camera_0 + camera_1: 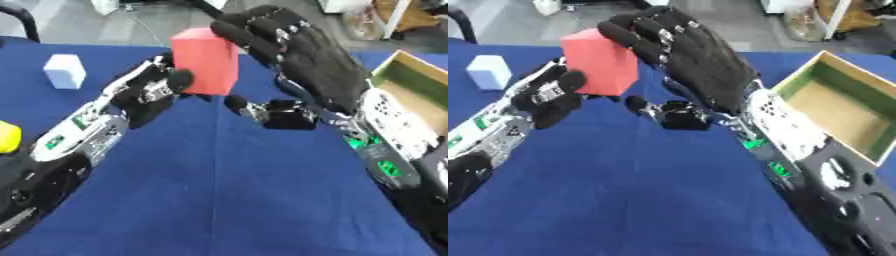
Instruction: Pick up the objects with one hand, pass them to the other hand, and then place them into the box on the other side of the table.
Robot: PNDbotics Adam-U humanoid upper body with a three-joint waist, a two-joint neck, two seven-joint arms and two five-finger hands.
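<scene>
- Left eye view shows a table covered in blue cloth, which fills most of the frame and carries everything else.
- Right arm, black with silver and white parts and green spots, comes in from the lower right corner and runs up toward the middle of the table.
- Left arm comes in from the lower left, built the same way, and slants up toward the same spot.
- Box, open-topped, with a green wall and a tan floor, sits on the right side of the table just beyond the right arm; nothing lies inside the part that shows.
- Right hand is spread wide, its dark fingers stretched over the top and far side of the red block, with the thumb sticking out lower down toward the left; the fingers look to touch the block's upper right edge, though I cannot tell for sure.
- Left hand holds the red block from the left and below, its thumb pressed on the block's front face.
- Red block is up in the air above the middle of the table, tilted a little, caught between the two hands.
- White block stands on the cloth at the far left, well apart from the hands.
- Yellow thing peeks in at the left edge, beside the left arm; only a rounded bit shows.
</scene>
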